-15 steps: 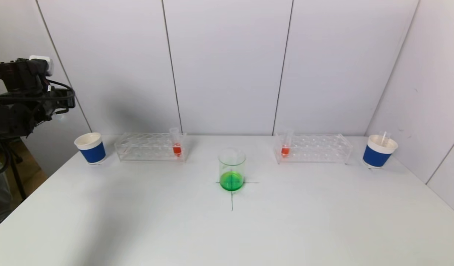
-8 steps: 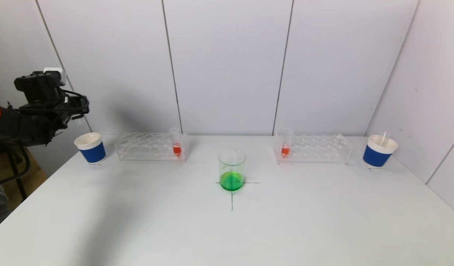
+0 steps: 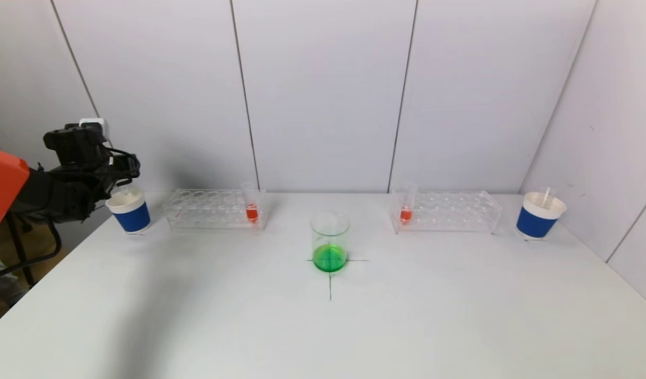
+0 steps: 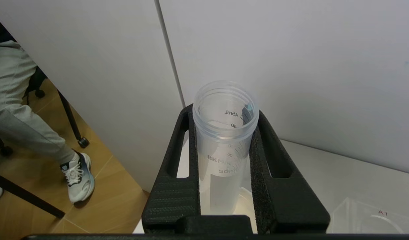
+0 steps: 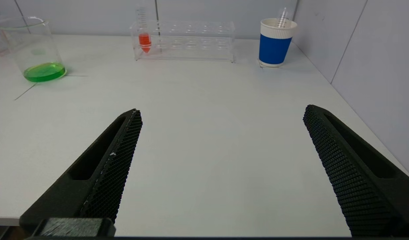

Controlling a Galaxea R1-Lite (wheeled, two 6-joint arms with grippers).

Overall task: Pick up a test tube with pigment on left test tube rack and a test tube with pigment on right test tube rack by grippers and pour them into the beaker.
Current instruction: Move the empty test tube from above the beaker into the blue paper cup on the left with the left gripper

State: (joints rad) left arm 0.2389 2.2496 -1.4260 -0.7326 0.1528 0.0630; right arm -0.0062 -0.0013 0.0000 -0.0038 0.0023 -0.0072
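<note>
White table [image 3: 323, 337] lay before me — my left gripper [image 4: 224, 133] clamped an empty clear tube [image 4: 224, 140] above the left blue cup [image 3: 128, 210]; my right gripper [image 5: 221, 143] gaped wide, holding nothing.

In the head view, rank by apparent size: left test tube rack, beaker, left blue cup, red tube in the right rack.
1. left test tube rack, widest by far.
2. beaker.
3. left blue cup, partly behind the left gripper; it sits farther back than the beaker, so this order is unsure.
4. red tube in the right rack, smallest.
</note>
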